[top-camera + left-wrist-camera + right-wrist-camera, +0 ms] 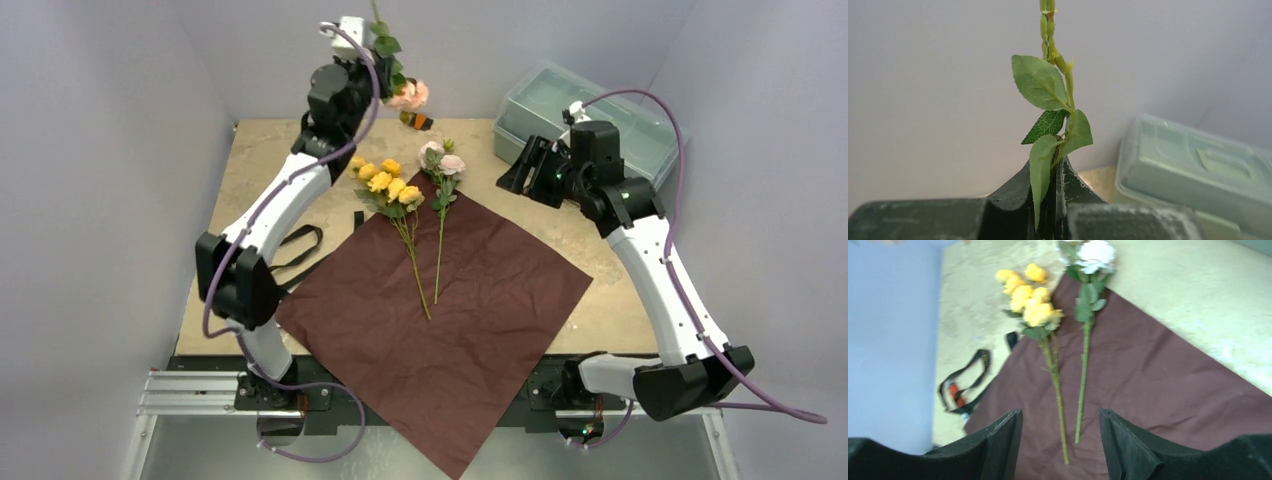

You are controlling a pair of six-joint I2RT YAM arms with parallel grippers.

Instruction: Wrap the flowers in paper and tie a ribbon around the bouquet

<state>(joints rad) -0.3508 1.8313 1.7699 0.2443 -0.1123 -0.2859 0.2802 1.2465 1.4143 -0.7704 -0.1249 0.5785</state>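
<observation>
Paper (pixel 450 330) lies flat on counter (pixel 255 170), yellow spray (pixel 390 185) and pink spray (pixel 442 165) on it, ribbon (pixel 984 357) beside; left jaws clamp a third spray (pixel 408 95) aloft, right jaws apart.

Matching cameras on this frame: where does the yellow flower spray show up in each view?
Top external: yellow spray left of centre, blooms on the table, stem on the paper.
Left wrist: absent; the left gripper grips another stem.
Right wrist: upper middle, left of centre.
Shared landmark: pale pink spray lying just right of it, in top and right wrist.
</observation>
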